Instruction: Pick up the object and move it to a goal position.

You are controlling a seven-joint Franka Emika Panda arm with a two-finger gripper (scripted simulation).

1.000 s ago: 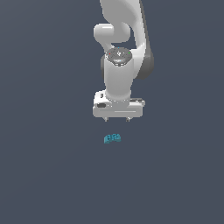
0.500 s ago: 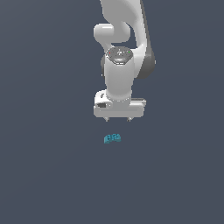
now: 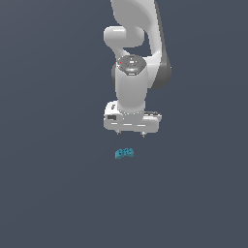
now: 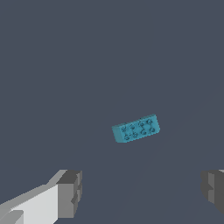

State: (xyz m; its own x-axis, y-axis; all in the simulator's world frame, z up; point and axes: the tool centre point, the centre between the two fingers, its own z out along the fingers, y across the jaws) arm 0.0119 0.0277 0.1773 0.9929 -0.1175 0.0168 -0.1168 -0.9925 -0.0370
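Note:
The object, a tiny teal-blue studded block (image 3: 124,153), lies on the dark grey floor just below my gripper (image 3: 131,133) in the exterior view. In the wrist view the block (image 4: 136,128) lies slightly tilted, studs up, apart from my gripper (image 4: 142,192). The two fingertips (image 4: 70,192) stand wide apart with nothing between them. The gripper is open and points down, above the floor and a little behind the block.
The white arm (image 3: 133,63) rises above the gripper. The floor (image 3: 48,193) is a plain dark grey surface with no other objects in view.

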